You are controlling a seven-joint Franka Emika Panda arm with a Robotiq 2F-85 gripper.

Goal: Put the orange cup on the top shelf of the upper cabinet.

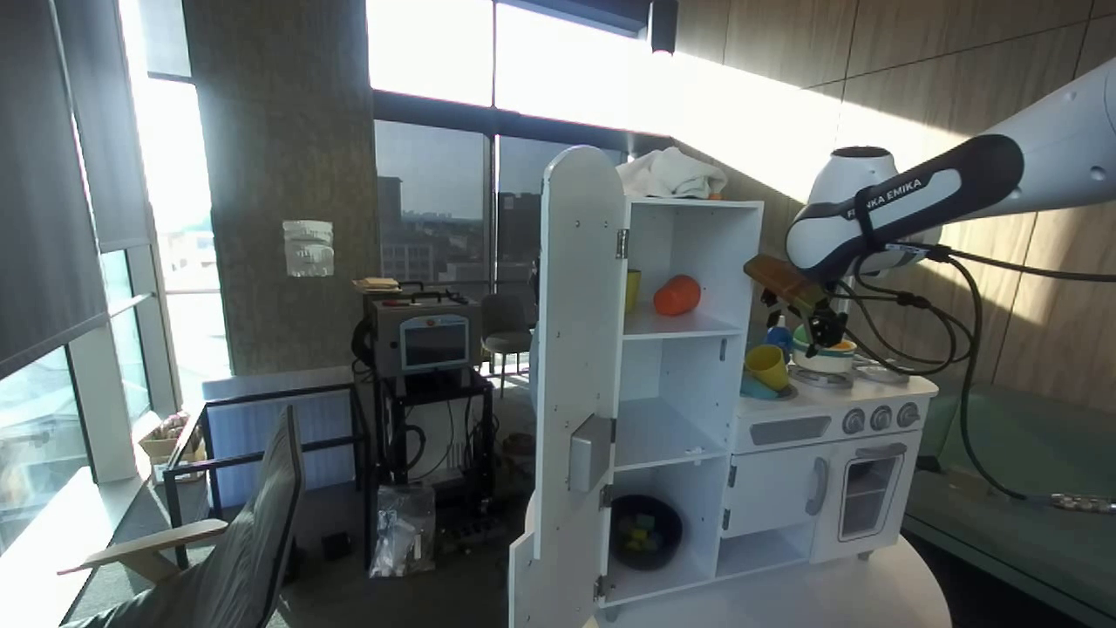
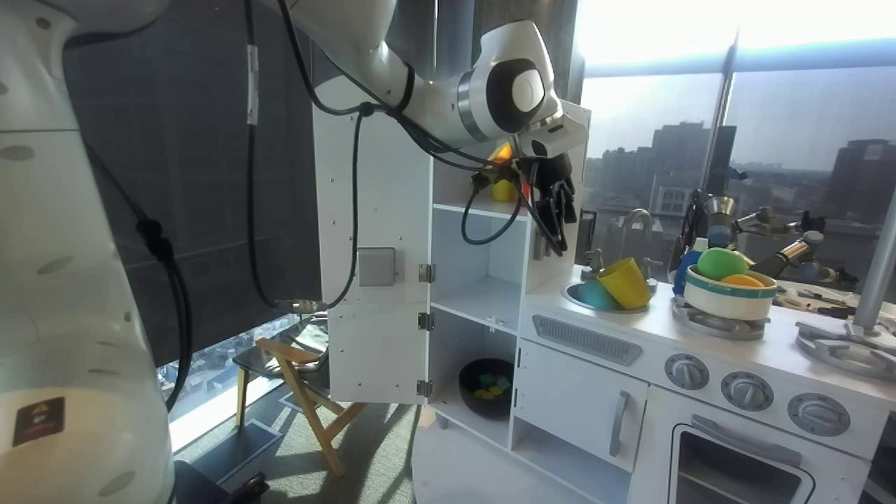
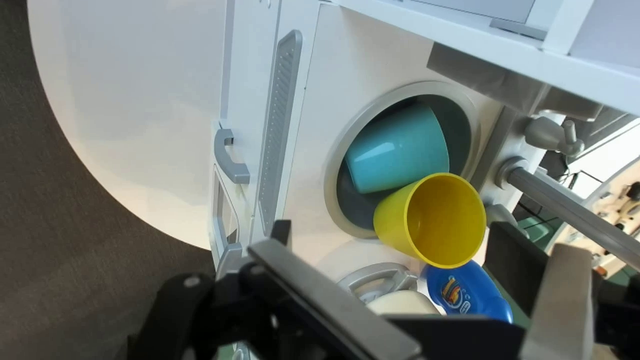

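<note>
Fingers (image 3: 560,305), one pair: released, spread apart, above the worktop (image 3: 360,60). Orange cup (image 1: 677,295), one: lying on its side on the top shelf (image 1: 649,324) of the upper cabinet (image 1: 728,262), near a partly hidden yellow item (image 1: 632,290). Tall white door (image 1: 580,349): standing open. Sink (image 3: 331,190): teal cup (image 3: 395,147), on its side; yellow cup (image 3: 430,220), tilted, partly within. Bottom compartment (image 1: 667,583): black bowl (image 1: 670,523).

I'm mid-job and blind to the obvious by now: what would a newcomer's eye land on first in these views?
Probably the orange cup, lying tipped over on the top shelf of the tall white cabinet, whose door stands wide open. Next, I'd guess, the yellow cup leaning over the rim of the sink, with a turquoise cup beside it. Then the open end effector, hanging above the counter with nothing in its grip.
</note>
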